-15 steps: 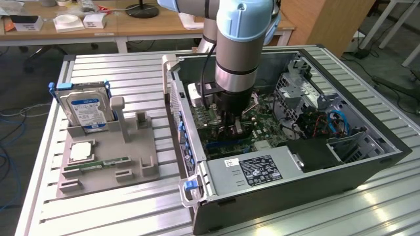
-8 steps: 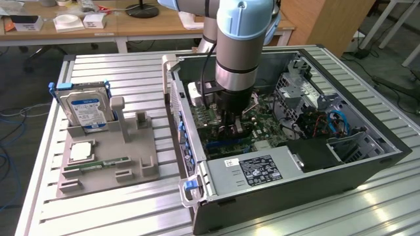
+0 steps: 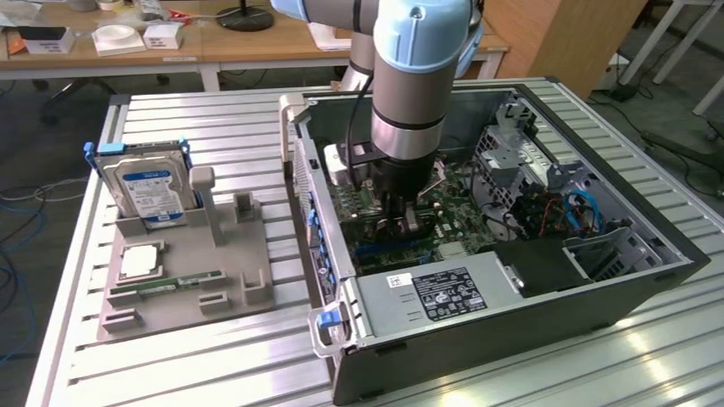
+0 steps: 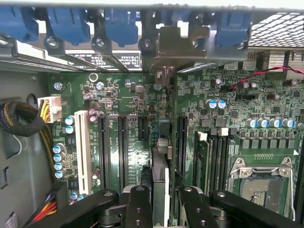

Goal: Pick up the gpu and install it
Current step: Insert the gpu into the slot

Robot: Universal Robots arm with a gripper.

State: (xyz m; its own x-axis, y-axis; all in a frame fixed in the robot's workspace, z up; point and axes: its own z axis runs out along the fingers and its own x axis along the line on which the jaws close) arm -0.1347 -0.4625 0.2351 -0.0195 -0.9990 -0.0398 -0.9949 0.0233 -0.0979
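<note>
the gpu [image 4: 160, 183] is a thin, flat expansion card seen edge-on in the wrist view, standing upright on its long edge over the green motherboard. a silver metal bracket [image 4: 171, 45] closes its far end and sits against the rear slot frame of the case, among the blue retainer clips. the card runs parallel to the black expansion slots, between two of them as seen from above. whether its lower edge is seated in a slot cannot be determined.
</note>
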